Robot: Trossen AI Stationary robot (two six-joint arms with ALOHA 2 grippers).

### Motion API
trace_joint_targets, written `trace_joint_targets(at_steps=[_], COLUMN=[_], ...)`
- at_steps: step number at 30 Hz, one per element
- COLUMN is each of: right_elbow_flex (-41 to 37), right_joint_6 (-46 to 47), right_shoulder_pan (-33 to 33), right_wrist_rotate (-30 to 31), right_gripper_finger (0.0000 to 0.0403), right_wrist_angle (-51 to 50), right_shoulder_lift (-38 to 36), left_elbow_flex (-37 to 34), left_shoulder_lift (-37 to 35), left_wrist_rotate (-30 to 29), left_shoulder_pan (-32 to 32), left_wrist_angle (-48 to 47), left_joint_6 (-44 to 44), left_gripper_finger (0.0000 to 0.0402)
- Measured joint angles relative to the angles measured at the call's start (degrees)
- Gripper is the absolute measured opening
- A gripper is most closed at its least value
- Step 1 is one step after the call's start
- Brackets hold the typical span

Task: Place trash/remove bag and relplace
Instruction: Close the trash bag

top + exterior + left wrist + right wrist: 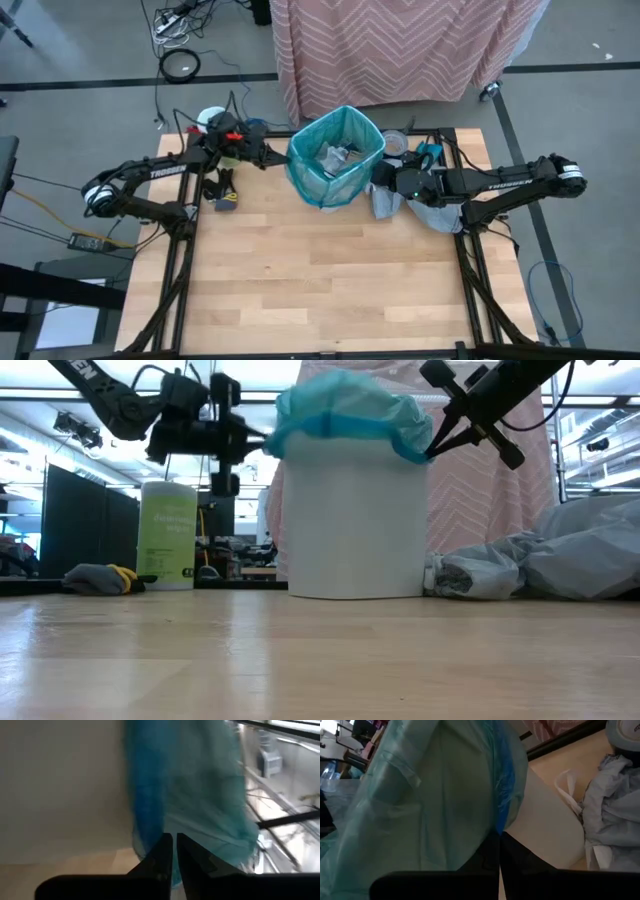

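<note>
A small white bin point(350, 520) stands at the table's far middle. The teal bag point(335, 150) lines it, and its top is folded out over the rim point(345, 415). Trash point(334, 157), pale crumpled pieces, lies inside the liner. My left gripper point(272, 157) is at the bin's left rim, shut on the bag. My right gripper point(378, 178) is at the right rim, also shut on the bag. In the low view, the left gripper point(268, 446) and the right gripper point(430, 454) both sit at rim height. My left gripper point(173, 847) pinches the bag's turned-over overhang point(172, 827) at the bin's left rim between both fingertips, coming in level from the table's left. The film stays draped on the bin. My right gripper point(499, 842) pinches the overhang's lower hem point(502, 815) at the right rim, slanting down from the table's right. The bag stays on the bin.
A pale grey plastic bag point(430, 208) lies crumpled right of the bin, under the right arm. A green wipes canister point(168, 532) and a grey-and-yellow glove point(100, 578) sit at the far left. A tape roll point(395, 141) is to the right of the bin. The near half of the wooden table point(320, 290) is bare.
</note>
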Motion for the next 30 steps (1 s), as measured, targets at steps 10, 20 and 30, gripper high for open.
trace_joint_targets(at_steps=[10, 20, 30], right_elbow_flex=[0.0, 0.0, 0.0], right_joint_6=[0.2, 0.3, 0.2], right_shoulder_pan=[-0.2, -1.9, -3.6], right_wrist_rotate=[-2.5, -2.8, -2.7], right_gripper_finger=[0.0000, 0.0000, 0.0000], right_wrist_angle=[-1.1, -1.3, -0.5], right_shoulder_lift=[0.0, 0.0, 0.0], left_elbow_flex=[0.0, -5.0, -8.8], left_shoulder_lift=[-2.8, -2.9, -2.8], left_wrist_rotate=[-0.2, -1.6, -6.0], left_shoulder_pan=[10.8, 13.6, 12.6], left_wrist_angle=[6.8, 0.5, 17.6], left_joint_6=[0.5, 3.5, -2.9], left_gripper_finger=[0.0021, 0.0031, 0.0121])
